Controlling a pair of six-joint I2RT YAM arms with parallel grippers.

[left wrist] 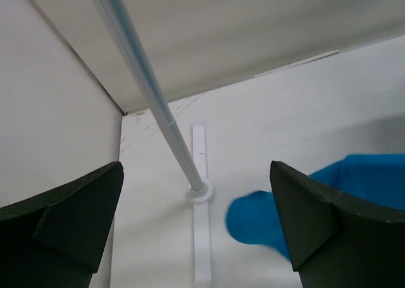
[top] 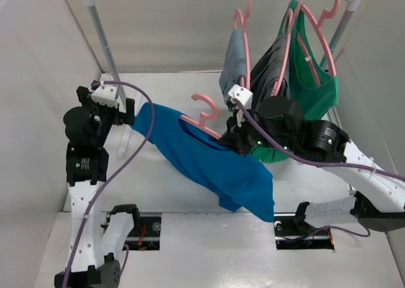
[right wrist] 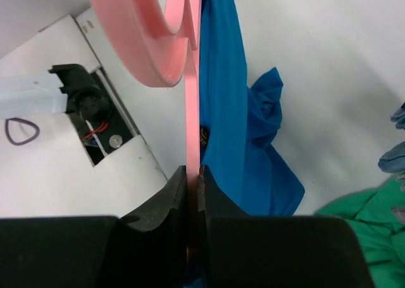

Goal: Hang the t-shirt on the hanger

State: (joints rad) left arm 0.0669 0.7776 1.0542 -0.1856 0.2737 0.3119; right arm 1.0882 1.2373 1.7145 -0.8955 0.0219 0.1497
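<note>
Two fingers of the right gripper [right wrist: 193, 174] are pressed together on the thin bar of the hanger [right wrist: 158, 41], its curved top rising clear of the cloth. Over that bar the t-shirt [top: 209, 161] is draped and held off the table [top: 158, 193]. One end trails toward the near edge and the other reaches the left gripper [left wrist: 196, 168]. That gripper is spread wide with nothing between its fingers, and blue cloth lies just beside one of them. The dressing step is judged to be under way but unfinished. Next, the loose sleeve end would need to be caught and drawn over the hanger's free shoulder while the hanger is kept steady.
</note>
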